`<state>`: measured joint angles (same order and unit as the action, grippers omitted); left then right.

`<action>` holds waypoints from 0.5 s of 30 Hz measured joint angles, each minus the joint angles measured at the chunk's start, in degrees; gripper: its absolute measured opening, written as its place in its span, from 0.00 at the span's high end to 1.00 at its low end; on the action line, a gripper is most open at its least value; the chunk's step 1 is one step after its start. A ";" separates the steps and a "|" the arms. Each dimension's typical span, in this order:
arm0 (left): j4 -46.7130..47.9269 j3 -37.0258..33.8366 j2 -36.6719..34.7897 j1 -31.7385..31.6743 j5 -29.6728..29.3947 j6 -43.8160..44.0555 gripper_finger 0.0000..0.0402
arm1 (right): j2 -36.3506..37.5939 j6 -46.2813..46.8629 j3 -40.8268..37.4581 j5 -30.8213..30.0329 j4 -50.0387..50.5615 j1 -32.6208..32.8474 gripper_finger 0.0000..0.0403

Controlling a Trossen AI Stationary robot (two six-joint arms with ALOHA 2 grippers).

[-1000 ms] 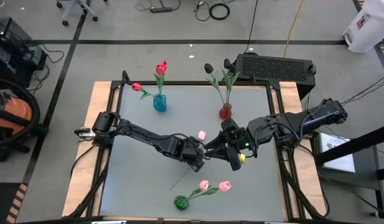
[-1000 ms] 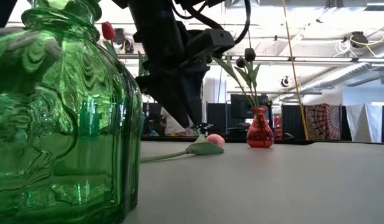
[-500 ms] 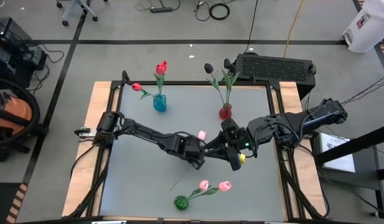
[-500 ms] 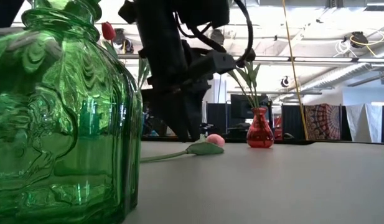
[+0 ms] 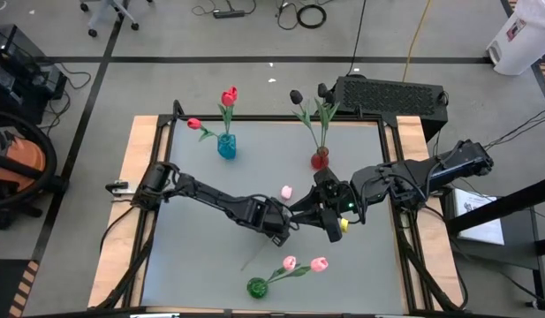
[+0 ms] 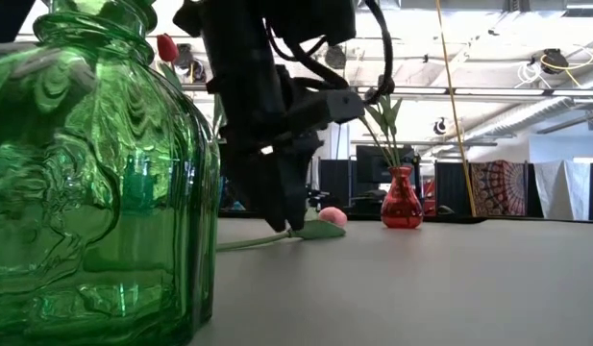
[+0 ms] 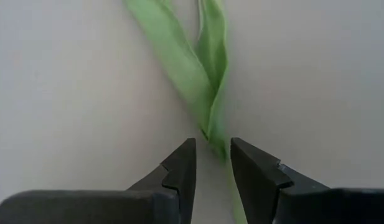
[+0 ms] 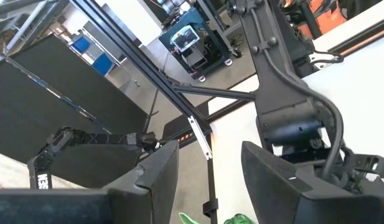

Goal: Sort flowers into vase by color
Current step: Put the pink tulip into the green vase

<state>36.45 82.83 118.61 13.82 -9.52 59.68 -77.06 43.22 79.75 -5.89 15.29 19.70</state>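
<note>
A pink tulip lies flat on the table, its head [image 5: 287, 191] toward the far side and its thin green stem [image 7: 211, 118] running toward the near edge. My left gripper [image 7: 213, 162] points steeply down over the stem, open. Its two fingers stand on either side of the stem, just below where the leaves join, with the tips close to the table [image 6: 291, 227]. My right gripper [image 8: 207, 165] hangs high above the table's middle [image 5: 306, 212], open, nothing between its fingers.
A green vase [image 5: 256, 287] with two pink tulips stands at the near edge and fills the low view's left side [image 6: 94, 183]. A blue vase [image 5: 226, 147] with red tulips is at the far left. A red vase [image 5: 320, 160] with two black tulips is at the far middle.
My left gripper has come down toward the lying tulip's stem, and its fingertips now sit near the table on either side of the stem. The tulip has stayed where it was.
</note>
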 joint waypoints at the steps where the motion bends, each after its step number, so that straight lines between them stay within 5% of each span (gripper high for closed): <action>1: -0.07 0.02 0.29 0.06 0.00 -0.04 0.73 | -0.02 0.01 0.00 -0.01 -0.02 0.02 0.59; 15: 0.29 0.17 1.23 0.09 -0.59 -1.57 0.77 | -0.02 0.01 0.00 0.00 -0.02 0.02 0.59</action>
<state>36.74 83.00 119.83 13.91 -10.10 58.11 -77.08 43.23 79.75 -5.89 15.27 19.73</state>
